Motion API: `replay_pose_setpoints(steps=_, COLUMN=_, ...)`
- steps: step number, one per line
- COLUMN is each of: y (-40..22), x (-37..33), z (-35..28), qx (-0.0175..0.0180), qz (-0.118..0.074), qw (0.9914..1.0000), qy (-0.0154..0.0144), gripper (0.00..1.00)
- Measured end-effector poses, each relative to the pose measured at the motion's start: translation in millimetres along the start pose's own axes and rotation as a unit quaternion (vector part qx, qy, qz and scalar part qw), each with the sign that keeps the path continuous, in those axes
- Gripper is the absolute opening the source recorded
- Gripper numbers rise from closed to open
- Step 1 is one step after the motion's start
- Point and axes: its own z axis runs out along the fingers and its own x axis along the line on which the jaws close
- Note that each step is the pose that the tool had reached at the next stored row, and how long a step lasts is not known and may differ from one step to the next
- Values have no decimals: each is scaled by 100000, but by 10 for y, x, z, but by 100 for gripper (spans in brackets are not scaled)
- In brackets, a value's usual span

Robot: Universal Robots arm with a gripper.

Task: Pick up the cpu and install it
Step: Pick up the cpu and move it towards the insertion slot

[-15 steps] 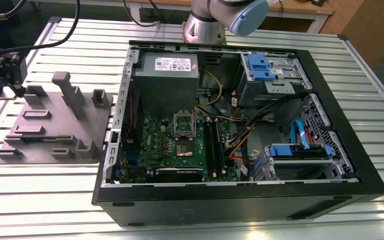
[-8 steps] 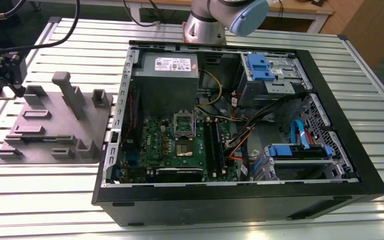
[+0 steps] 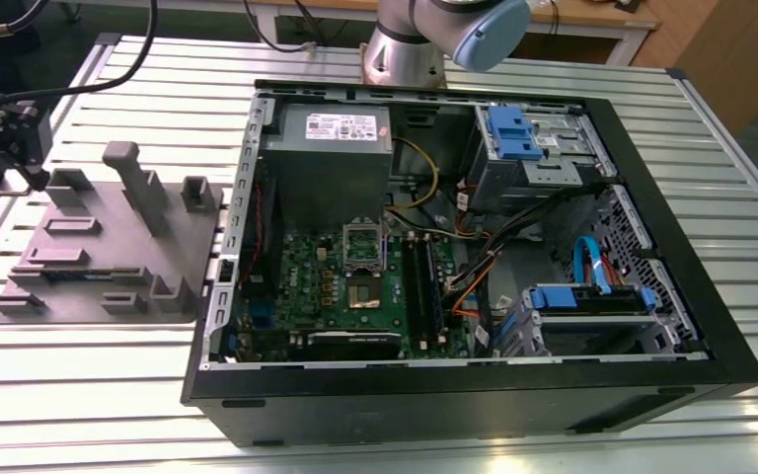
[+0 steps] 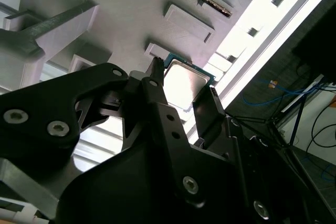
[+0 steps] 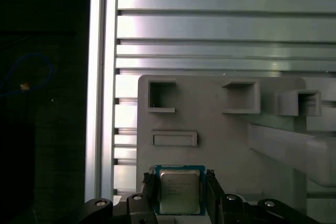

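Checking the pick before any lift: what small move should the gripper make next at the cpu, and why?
Probably lift the gripper a little with the cpu. In the first wrist view its fingers press either side of the chip, so it looks gripped, not just straddled.

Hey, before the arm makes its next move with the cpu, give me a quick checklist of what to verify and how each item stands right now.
1. Hand straddles the cpu: ok.
2. Grip tight on the cpu: ok.
3. Cpu's metal top faces up, over the grey tray: ok.
4. Computer case open on top: ok.
5. Socket on the green motherboard free of the cables: ok.
6. Socket cover open: ok.
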Motion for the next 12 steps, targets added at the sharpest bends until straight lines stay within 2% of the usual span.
replay_pose_setpoints(steps=12, y=1, x=0, z=-18, qx=1, qz=2, qw=100000, qy=3, gripper=47)
